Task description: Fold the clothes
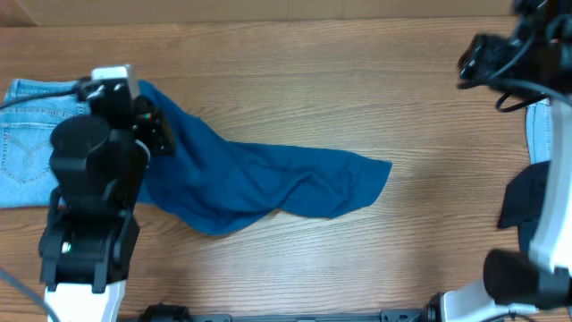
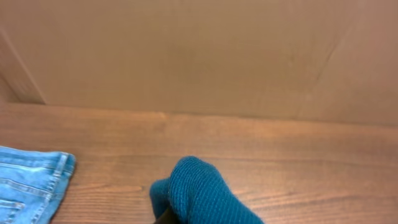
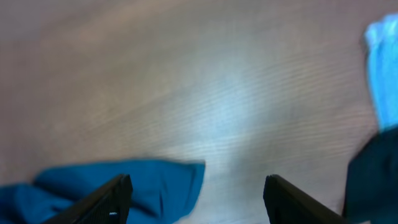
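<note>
The deep blue jersey shirt (image 1: 268,183) lies wrinkled across the middle of the table, its right end near the centre right. Its left end rises into my left gripper (image 1: 157,121), which is shut on it. In the left wrist view the blue cloth (image 2: 202,196) bulges over the jaws (image 2: 166,218) and hides most of them. My right gripper (image 3: 198,193) is open and empty, raised over bare table to the right of the shirt's end (image 3: 124,186). It shows at the far right in the overhead view (image 1: 469,64).
Light-blue denim jeans (image 1: 27,134) lie at the left edge behind my left arm, and show in the left wrist view (image 2: 31,183). A pale blue piece (image 1: 537,130) and a dark piece (image 1: 527,197) lie at the right edge. A cardboard wall (image 2: 199,56) stands behind the table.
</note>
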Motion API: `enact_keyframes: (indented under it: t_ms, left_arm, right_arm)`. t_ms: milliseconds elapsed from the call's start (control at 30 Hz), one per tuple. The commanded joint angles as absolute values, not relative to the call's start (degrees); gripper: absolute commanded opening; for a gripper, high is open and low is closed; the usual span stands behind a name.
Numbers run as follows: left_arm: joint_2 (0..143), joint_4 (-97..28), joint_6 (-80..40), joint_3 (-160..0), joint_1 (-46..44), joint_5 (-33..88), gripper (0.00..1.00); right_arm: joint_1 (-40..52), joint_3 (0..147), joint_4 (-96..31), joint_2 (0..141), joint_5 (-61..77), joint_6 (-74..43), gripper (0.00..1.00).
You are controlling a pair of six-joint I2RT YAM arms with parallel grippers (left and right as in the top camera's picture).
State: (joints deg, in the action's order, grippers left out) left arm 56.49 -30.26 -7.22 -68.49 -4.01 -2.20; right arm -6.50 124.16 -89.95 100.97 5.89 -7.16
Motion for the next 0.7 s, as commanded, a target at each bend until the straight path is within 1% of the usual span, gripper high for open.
enact_keyframes:
  t_ms: [0, 67, 167, 233, 333, 400, 500, 600, 667]
  left_arm:
    - [57.93, -29.04, -5.76, -69.17, -3.66, 0.05, 0.04]
    - [57.84, -28.01, -5.72, -70.48, -3.64, -0.43, 0.04]
    - [58.02, -26.81, -5.5, -76.95, -3.01, -3.16, 0.04]
    - [58.63, -24.01, -5.28, -83.09, -2.87, -3.16, 0.04]
    - [59.88, -21.08, -5.28, -87.61, -2.92, -2.96, 0.04]
    - [60.77, -20.56, -5.02, -88.29, -2.92, -2.98, 0.04]
    - [62.74, -17.89, -1.41, -88.29, -2.92, -3.18, 0.04]
    - [64.14, -13.08, 1.83, -88.29, -2.92, -3.79, 0.04]
    - [64.42, -10.02, 1.78, -88.31, -2.92, -6.04, 0.04]
  right_arm:
    - [-6.39, 123.98, -94.89, 107.28, 11.44, -4.58, 0.72]
    - [-6.31, 123.31, -96.77, 109.73, 15.44, -2.22, 0.72]
    - [-4.45, 119.48, -96.25, 110.17, 16.21, -1.41, 0.72]
    - [-1.96, 117.56, -94.85, 110.17, 16.4, -0.45, 0.72]
    - [3.81, 117.38, -94.85, 110.17, 21.04, 6.26, 0.72]
    - [8.1, 117.36, -95.07, 110.17, 21.12, 9.19, 0.72]
    - [14.39, 117.36, -94.7, 110.17, 20.62, 12.25, 0.72]
    - [17.32, 117.36, -92.51, 110.17, 20.49, 12.36, 0.72]
    - [18.74, 117.14, -92.36, 110.17, 20.67, 14.22, 0.73]
